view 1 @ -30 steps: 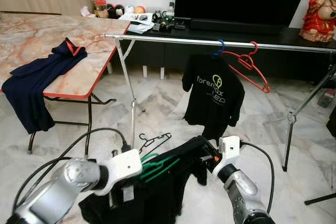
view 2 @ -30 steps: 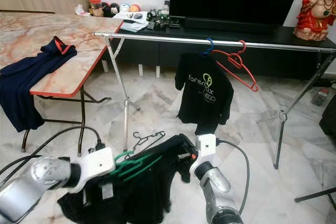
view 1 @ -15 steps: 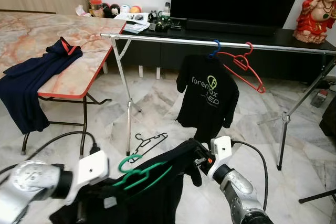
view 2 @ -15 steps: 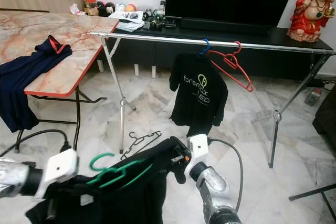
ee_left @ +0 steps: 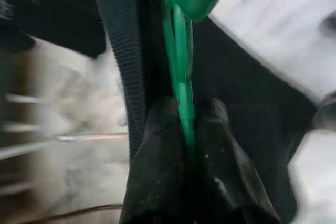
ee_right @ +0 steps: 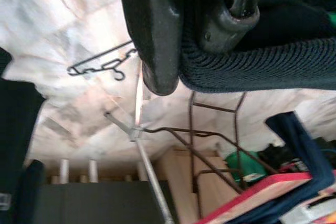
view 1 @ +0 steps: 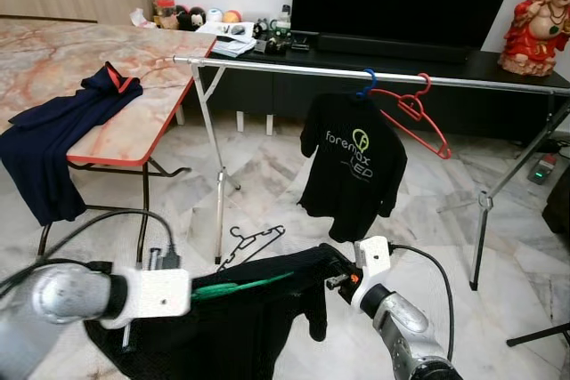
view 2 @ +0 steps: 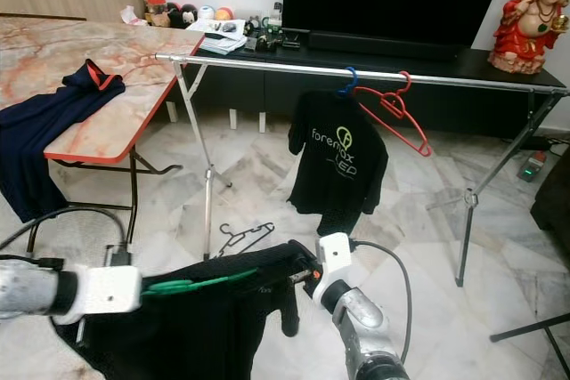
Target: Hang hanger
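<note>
Green hanger sits low in front of the rail, inside a black shirt, left claw pinching its bar and right claw clamped on the collar, so I'd lift both evenly and tip the hook up.

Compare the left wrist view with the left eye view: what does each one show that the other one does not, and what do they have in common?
Left wrist view alone: the left gripper, its fingers shut on the green hanger.

Left eye view alone: the metal rail with an empty red hanger, a black hanger on the floor, the table with a navy garment, and the right gripper at the black shirt.

Both: the green hanger, the black shirt and the hung black T-shirt.
</note>
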{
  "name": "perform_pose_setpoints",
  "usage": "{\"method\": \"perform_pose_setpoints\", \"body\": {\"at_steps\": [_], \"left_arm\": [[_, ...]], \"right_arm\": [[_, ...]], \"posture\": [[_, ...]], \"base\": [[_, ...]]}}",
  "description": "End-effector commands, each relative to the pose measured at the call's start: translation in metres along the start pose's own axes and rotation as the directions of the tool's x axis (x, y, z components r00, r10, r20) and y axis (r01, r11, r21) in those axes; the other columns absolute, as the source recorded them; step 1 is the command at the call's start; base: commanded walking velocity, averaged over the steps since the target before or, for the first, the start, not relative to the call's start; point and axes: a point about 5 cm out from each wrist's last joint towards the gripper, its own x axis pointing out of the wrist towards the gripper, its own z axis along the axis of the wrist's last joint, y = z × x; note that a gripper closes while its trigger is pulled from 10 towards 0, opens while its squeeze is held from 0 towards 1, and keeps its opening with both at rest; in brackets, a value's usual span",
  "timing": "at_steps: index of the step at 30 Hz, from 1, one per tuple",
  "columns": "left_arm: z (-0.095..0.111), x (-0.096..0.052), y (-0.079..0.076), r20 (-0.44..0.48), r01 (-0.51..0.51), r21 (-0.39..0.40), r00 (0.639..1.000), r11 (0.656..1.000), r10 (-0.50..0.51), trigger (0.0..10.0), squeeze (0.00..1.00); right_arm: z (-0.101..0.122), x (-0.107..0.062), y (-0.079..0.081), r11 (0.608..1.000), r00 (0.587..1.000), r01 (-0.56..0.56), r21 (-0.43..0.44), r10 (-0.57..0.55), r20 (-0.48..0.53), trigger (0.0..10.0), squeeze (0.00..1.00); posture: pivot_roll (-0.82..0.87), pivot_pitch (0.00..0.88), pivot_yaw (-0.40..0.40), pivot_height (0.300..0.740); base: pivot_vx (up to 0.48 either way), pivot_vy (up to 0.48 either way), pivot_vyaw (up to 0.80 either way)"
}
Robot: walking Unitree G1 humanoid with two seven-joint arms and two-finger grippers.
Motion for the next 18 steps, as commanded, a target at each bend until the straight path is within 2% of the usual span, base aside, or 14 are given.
{"method": "perform_pose_setpoints", "body": {"at_steps": [1,3,6,7,8,9,11,16,18], "left_arm": [[-0.013,0.003,-0.001,-0.098,-0.032,0.078,0.994,0.996,0.04,10.0,0.0],[-0.007,0.007,-0.001,-0.041,-0.058,0.129,0.997,0.99,0.064,10.0,0.0],[0.002,0.003,-0.002,0.04,-0.054,0.111,0.998,0.992,0.05,10.0,0.0],[0.002,0.003,-0.002,0.04,-0.054,0.111,0.998,0.992,0.05,10.0,0.0],[0.005,-0.004,0.003,0.085,-0.105,0.151,0.992,0.983,0.093,10.0,0.0],[0.005,-0.004,0.003,0.085,-0.105,0.151,0.992,0.983,0.093,10.0,0.0],[0.016,-0.014,0.001,0.241,-0.168,0.147,0.962,0.975,0.13,10.0,0.0],[0.013,-0.02,-0.006,0.283,-0.194,0.186,0.949,0.963,0.137,10.0,0.0],[0.017,-0.025,-0.005,0.353,-0.257,0.185,0.918,0.949,0.18,10.0,0.0]], "right_arm": [[0.009,-0.01,-0.024,0.989,0.988,0.143,0.039,-0.145,0.047,0.0,0.0],[0.009,-0.009,-0.023,0.988,0.988,0.146,0.04,-0.148,0.044,0.0,0.0],[0.009,-0.01,-0.026,0.986,0.986,0.164,0.035,-0.165,0.028,0.0,0.0],[0.009,-0.01,-0.026,0.986,0.986,0.164,0.035,-0.165,0.028,0.0,0.0],[0.007,-0.013,-0.031,0.98,0.981,0.196,0.021,-0.196,-0.002,0.0,0.0],[0.007,-0.013,-0.031,0.98,0.981,0.196,0.021,-0.196,-0.002,0.0,0.0],[0.005,-0.019,-0.039,0.973,0.973,0.23,0.009,-0.229,-0.031,0.0,0.0],[0.004,-0.022,-0.043,0.97,0.969,0.242,0.007,-0.242,-0.04,0.0,0.0],[0.001,-0.025,-0.045,0.969,0.968,0.245,0.003,-0.245,-0.052,0.0,0.0]], "posture": [[0.15,0.018,-0.062,0.74],[0.14,0.017,-0.061,0.74],[0.15,0.017,-0.062,0.74],[0.15,0.017,-0.062,0.74],[0.16,0.017,-0.063,0.74],[0.16,0.017,-0.063,0.74],[0.16,0.017,-0.064,0.74],[0.16,0.012,-0.057,0.74],[0.17,0.011,-0.057,0.74]], "base": [[0.0,0.0,0.0],[0.0,0.0,0.0],[0.0,0.0,0.0],[0.0,0.0,0.0],[0.0,0.0,0.0],[0.0,0.0,0.0],[0.0,0.0,0.0],[0.0,0.0,0.0],[0.0,0.0,0.0]]}}
